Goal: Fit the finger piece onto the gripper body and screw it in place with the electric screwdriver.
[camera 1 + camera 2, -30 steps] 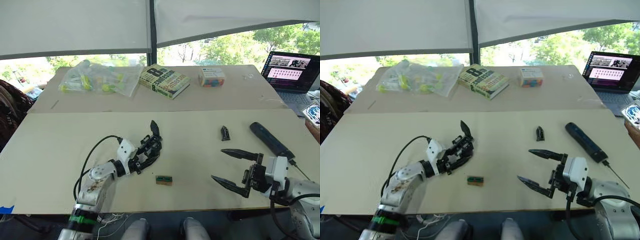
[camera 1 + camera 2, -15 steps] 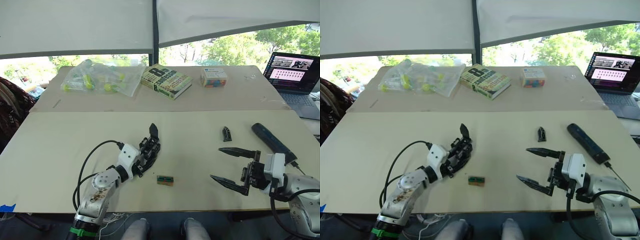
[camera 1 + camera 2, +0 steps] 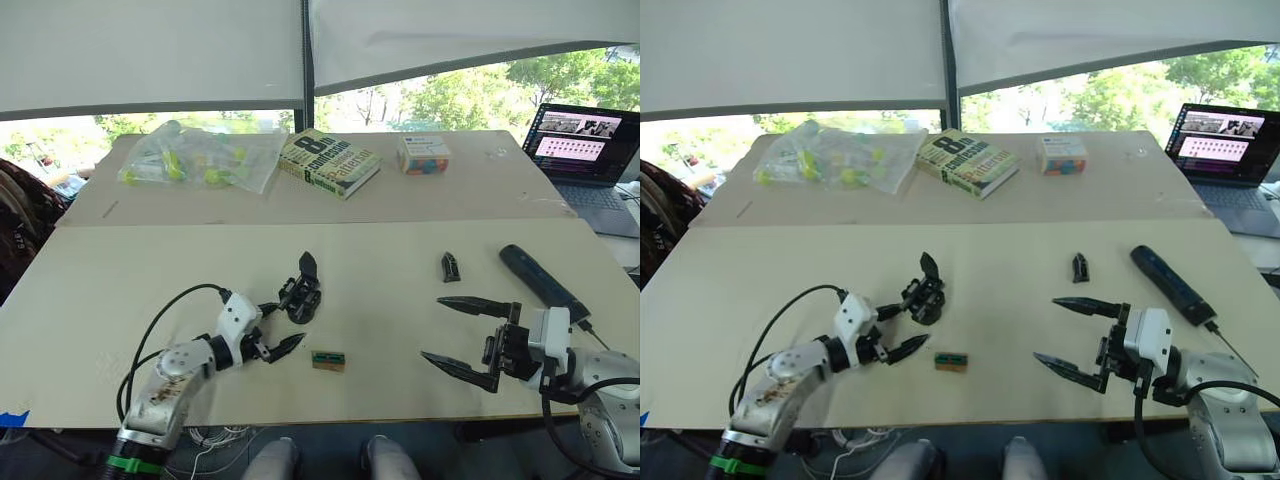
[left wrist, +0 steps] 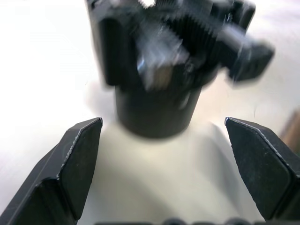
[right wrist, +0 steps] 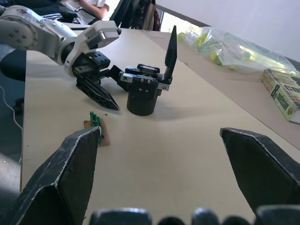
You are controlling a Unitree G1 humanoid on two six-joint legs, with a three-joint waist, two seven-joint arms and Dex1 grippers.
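The gripper body (image 3: 302, 296) stands upright on the table's middle left, a pointed black finger rising from it. My left gripper (image 3: 275, 326) is open just in front of it, drawn back, with the body (image 4: 159, 70) past its fingertips. The small black finger piece (image 3: 450, 266) lies alone on the table right of centre. The dark electric screwdriver (image 3: 542, 282) lies further right, its bit pointing to the near right edge. My right gripper (image 3: 458, 333) stands wide open and empty, nearer than both. The body (image 5: 143, 91) also appears in the right wrist view.
A small green and brown block (image 3: 328, 360) lies near the front edge between the arms. At the back are a plastic bag of yellow-green items (image 3: 200, 157), a book (image 3: 329, 161) and a small colourful box (image 3: 424, 154). A laptop (image 3: 584, 140) sits far right.
My left gripper let go of the gripper body and drew back toward me, fingers now open; the body stays standing. The right arm has hardly moved.
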